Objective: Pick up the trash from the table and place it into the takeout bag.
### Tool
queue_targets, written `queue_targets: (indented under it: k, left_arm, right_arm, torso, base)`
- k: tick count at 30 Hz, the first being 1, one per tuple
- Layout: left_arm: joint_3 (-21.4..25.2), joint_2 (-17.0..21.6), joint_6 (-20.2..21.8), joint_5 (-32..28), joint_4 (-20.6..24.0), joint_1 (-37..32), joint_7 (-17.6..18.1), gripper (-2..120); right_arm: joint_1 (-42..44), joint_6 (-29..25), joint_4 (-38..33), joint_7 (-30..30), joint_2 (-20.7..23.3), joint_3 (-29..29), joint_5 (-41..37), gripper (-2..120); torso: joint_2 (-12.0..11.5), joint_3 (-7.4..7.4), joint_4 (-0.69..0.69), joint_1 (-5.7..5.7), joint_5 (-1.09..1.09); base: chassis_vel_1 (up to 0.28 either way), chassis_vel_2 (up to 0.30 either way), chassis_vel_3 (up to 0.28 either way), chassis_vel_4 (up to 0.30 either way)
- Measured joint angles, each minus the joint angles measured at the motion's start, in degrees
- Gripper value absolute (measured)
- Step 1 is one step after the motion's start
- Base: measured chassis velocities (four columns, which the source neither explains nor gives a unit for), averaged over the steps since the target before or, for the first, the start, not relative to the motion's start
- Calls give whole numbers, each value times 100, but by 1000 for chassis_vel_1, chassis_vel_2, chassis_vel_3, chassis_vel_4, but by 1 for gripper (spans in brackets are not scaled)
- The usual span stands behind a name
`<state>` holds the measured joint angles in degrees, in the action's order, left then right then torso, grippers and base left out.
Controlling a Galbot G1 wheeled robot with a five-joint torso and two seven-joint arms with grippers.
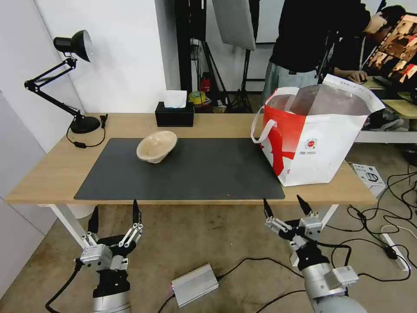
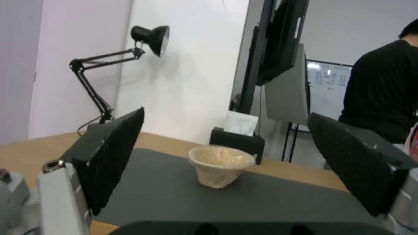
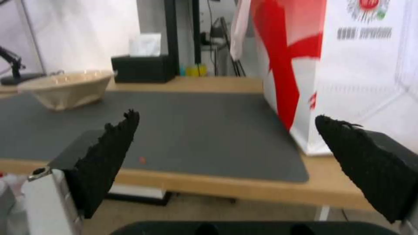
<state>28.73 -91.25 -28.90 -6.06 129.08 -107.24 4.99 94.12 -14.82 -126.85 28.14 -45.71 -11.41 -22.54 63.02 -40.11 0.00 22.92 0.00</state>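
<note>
A beige paper-pulp bowl (image 1: 157, 146) (image 2: 220, 164) (image 3: 67, 88) lies tilted on the dark grey mat (image 1: 182, 174), left of centre on the light-wood table (image 1: 56, 174). The white takeout bag (image 1: 312, 139) (image 3: 348, 65), red-panelled and foil-lined, stands open at the table's right end. My left gripper (image 1: 114, 213) (image 2: 222, 156) is open in front of the table's front edge, left of the bowl. My right gripper (image 1: 284, 203) (image 3: 226, 130) is open too, in front of the front edge near the bag. Both are empty.
A black tissue box (image 1: 174, 114) sits at the table's back edge and a black desk lamp (image 1: 71, 78) at the back left. A silver box (image 1: 194, 284) and cables lie on the floor. A person stands behind the bag.
</note>
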Motion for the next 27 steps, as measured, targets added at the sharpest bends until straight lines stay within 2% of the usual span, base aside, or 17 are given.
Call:
queue_targets:
  k: [13,27]
  left_arm:
    - [6,3,-9,-17,-76,31,2,100]
    - [-5,3,-16,-18,-116,48,3,100]
  right_arm:
    - [5,51,218,58,-60,282,231,100]
    - [-153,64,252,183,-200,267,749,100]
  torso:
    - [0,0,0,0,0]
    - [0,0,0,0,0]
  base:
    - [0,0,0,0]
    - [0,0,0,0]
